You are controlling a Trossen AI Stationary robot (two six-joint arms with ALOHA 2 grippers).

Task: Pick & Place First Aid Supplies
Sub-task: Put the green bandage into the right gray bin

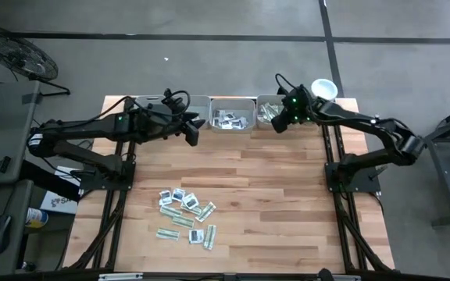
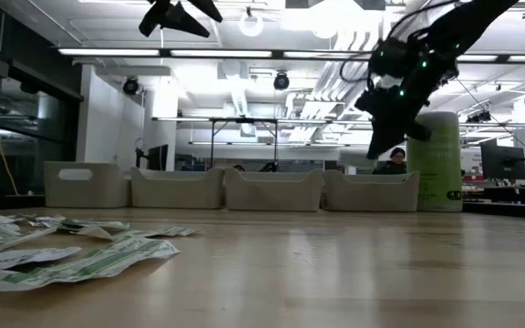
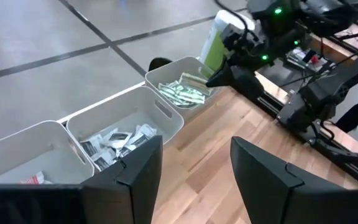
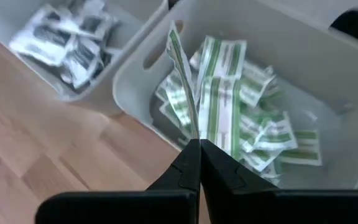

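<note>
While the right gripper (image 4: 199,144) pinches a green-white strip (image 4: 180,68) above the tray (image 4: 328,74) of matching strips at 1 o'clock, placing is in hand; next, release. Left gripper (image 3: 194,168) hangs wide and empty at 11; loose sachets (image 1: 186,212) wait at 7.

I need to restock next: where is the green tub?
High view: the green tub stands at the table's far right corner, beside the tray of green strips.

the left arm (image 1: 84,129) is stretched along the table's far edge, its gripper (image 3: 194,171) held with fingers spread; the right gripper (image 4: 199,155) is pinched closed on a strip (image 4: 182,71), pointed downward.
</note>
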